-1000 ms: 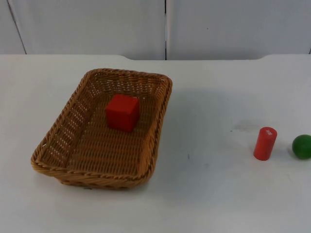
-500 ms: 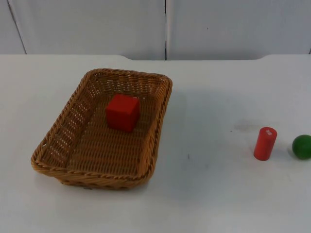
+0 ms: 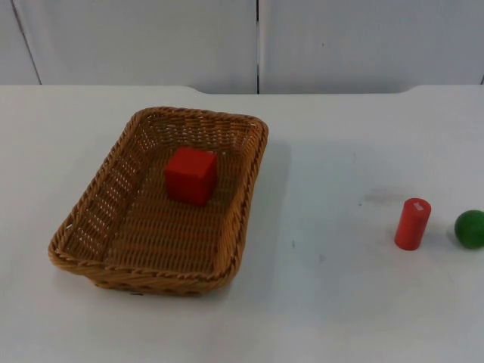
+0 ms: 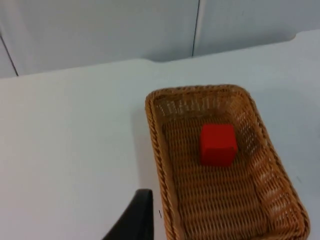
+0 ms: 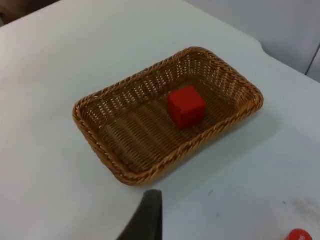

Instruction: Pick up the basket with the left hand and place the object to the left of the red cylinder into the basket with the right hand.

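Well apart from both end effectors — their states cannot be told — red cube (image 3: 190, 175) sits in basket (image 3: 98, 219).

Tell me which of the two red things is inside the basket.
The red cube: it sits on the floor of the basket. The red cylinder stands on the bare table, beside the green ball.

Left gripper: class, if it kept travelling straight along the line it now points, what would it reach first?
Probably the wicker basket, at its near rim, or the bare white table just beside it; depth is unclear. The red cube lies further in.
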